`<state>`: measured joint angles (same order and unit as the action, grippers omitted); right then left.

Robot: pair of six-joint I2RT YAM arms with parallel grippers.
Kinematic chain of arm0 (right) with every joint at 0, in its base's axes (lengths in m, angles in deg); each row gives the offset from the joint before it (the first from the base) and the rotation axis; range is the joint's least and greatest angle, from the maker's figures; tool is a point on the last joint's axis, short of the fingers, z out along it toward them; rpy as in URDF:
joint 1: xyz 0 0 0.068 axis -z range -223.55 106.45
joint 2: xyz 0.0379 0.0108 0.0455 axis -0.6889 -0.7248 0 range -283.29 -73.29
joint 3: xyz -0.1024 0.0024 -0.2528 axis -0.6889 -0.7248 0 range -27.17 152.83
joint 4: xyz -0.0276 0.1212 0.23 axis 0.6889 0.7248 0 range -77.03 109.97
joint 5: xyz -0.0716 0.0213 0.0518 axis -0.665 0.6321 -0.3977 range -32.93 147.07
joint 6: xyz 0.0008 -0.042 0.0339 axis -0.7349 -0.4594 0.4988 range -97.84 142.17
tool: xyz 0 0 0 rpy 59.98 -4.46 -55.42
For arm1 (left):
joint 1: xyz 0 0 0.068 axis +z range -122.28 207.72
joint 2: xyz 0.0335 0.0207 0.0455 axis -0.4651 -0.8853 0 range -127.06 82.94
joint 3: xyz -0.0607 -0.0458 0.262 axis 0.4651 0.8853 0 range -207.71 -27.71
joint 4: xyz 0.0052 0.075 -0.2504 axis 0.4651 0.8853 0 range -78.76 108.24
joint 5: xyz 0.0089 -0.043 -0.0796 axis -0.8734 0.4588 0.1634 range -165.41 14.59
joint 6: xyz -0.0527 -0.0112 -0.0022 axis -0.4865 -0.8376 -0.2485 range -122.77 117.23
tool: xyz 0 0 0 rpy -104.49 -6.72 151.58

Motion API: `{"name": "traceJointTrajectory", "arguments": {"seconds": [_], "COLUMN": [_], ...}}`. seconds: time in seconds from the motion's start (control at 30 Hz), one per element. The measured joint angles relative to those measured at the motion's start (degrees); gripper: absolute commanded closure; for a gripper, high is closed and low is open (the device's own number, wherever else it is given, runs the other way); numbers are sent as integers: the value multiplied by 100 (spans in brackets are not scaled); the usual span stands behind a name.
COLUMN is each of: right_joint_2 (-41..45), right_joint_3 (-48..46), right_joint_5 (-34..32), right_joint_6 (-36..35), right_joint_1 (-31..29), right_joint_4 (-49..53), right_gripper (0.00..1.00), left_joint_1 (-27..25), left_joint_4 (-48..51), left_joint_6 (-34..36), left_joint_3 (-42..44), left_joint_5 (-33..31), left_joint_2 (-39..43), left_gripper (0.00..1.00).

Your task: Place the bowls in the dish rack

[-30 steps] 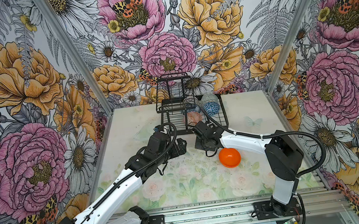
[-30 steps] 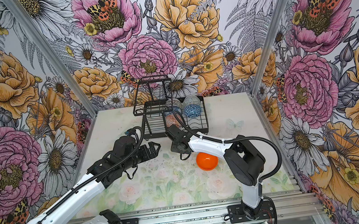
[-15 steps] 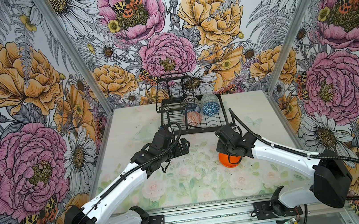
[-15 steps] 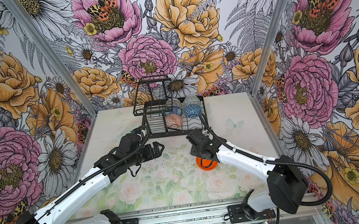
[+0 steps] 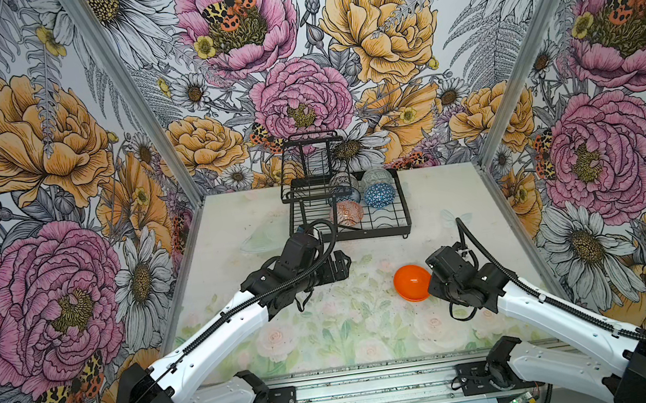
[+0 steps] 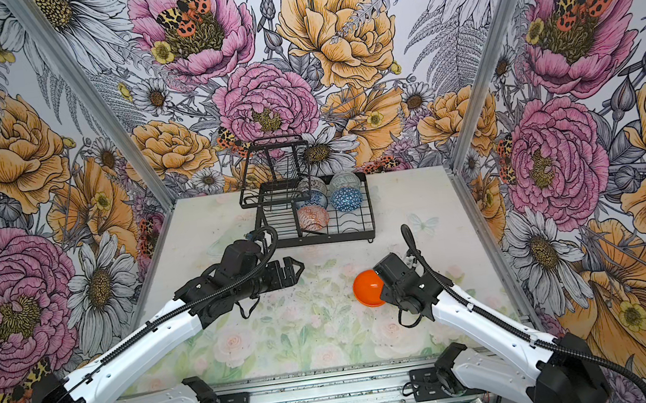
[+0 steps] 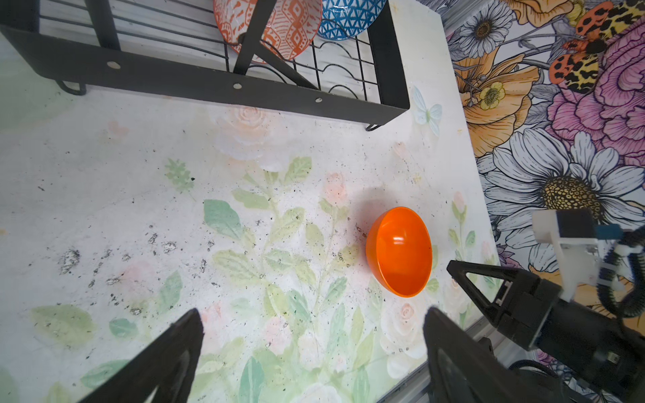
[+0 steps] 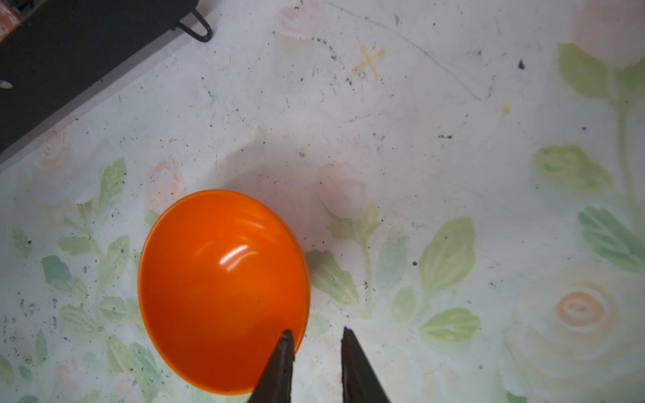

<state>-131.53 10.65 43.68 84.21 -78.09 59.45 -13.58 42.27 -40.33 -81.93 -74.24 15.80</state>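
Holds the left arm stretched forward from the near left, forearm level above the table (image 5: pixel 329 335), with the left gripper (image 5: pixel 341 265) pointing rightward just short of the dish rack (image 5: pixel 395 223). Shows its fingers (image 7: pixel 167 356) spread wide in the left wrist view, gripping nothing and touching nothing. Holds the right arm angled in from the near right, wrist tipped down over the orange bowl (image 5: pixel 411 283), which sits on the table in front of the rack and apart from it. Sets the right gripper (image 8: pixel 316 331) astride that bowl's rim on the arm's own side, jaws parted only narrowly, one finger (image 8: pixel 284 349) over the inside and its partner outside, not clamped. Keeps an orange-white bowl (image 5: pixel 346 213) and a blue-triangle bowl (image 5: pixel 379 195) on edge in the rack's base, a grey-green bowl (image 5: pixel 376 176) behind
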Motion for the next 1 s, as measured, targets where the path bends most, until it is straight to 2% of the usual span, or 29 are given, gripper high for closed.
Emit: {"name": "traceJointTrajectory", "arguments": {"seconds": [0.3,0.6,0.83,1.0], "right_joint_2": [-509,-581,-579,-927], "right_joint_3": [-52,105,398,479], "right_joint_5": [122,234,273,291], "right_joint_6": [-184,-326,-326,-374], "right_joint_1": [2,68,201,260], "right_joint_4": [22,46,42,-20], "right_gripper": [67,67,67,67], "left_joint_1": [-61,-149,-190,-262], "left_joint_4": [0,-2,-4,-46], "left_joint_6": [-11,-138,-151,-149], "left_joint_3": [24,33,-125,-273], "left_joint_5": [-4,-28,-28,-26], "left_joint_2": [101,90,-382,-649], "left_gripper": [1,2,1,1]}}
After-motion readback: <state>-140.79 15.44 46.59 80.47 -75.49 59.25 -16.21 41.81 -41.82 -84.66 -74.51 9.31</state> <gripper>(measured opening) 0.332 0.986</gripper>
